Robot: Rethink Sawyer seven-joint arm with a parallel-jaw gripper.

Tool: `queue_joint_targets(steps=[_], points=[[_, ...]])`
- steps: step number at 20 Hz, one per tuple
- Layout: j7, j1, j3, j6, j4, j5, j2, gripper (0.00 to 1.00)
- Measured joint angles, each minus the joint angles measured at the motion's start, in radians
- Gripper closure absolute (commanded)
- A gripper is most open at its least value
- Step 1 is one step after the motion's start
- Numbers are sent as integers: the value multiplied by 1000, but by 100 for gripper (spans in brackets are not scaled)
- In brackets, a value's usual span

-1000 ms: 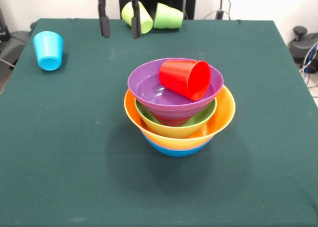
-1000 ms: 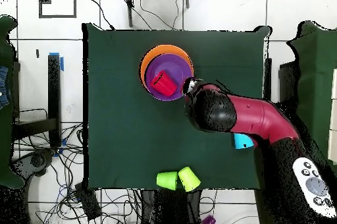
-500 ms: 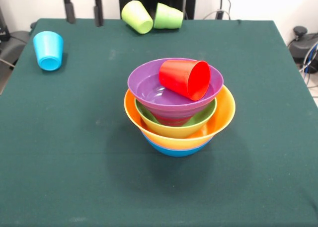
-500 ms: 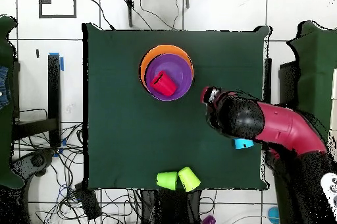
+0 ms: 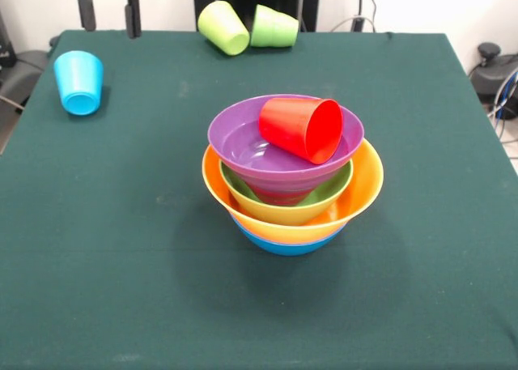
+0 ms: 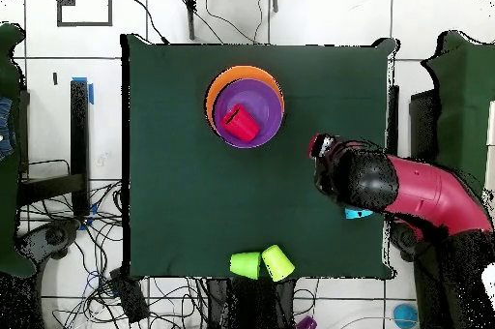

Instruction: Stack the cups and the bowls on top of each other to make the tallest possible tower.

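1. Green cloth covers the counter [image 5: 121,248]; pale wall and cables behind, tiled floor round it in the overhead view.
2. Tower [image 5: 291,176] sits mid-counter: blue bowl at the bottom, orange bowl [image 5: 366,188] over it, green bowl [image 5: 324,193] inside that, purple bowl [image 5: 235,135] on top. Red cup [image 5: 301,127] lies on its side in the purple bowl, mouth toward 4 o'clock in the front view.
3. Loose cups, front view: blue cup [image 5: 78,81] at 10 o'clock from the tower, near the counter's edge, tipped w/ base facing the camera; yellow-green cup [image 5: 223,27] and green cup [image 5: 273,27] at 12 o'clock by the far edge, both on their sides, just beside each other.
4. Claw [image 5: 108,7] hangs at the far edge, 1 o'clock of the blue cup; fingers spread, nothing between them.
5. Likely step: fetch the blue cup. It's tipped, so come down across its sidewall, jaws either side, not over the rim.
6. Squeeze gently; smooth tapered plastic may squirt out.
7. Red cup needs righting first, else nothing stacks flat on it.
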Motion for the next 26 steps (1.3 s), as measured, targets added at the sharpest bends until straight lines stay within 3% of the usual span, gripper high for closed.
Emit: queue_joint_targets(steps=[13,26], points=[[0,-83,23,0,-104,-13,138,0],[0,-175,61,0,-152,-108,295,0]])
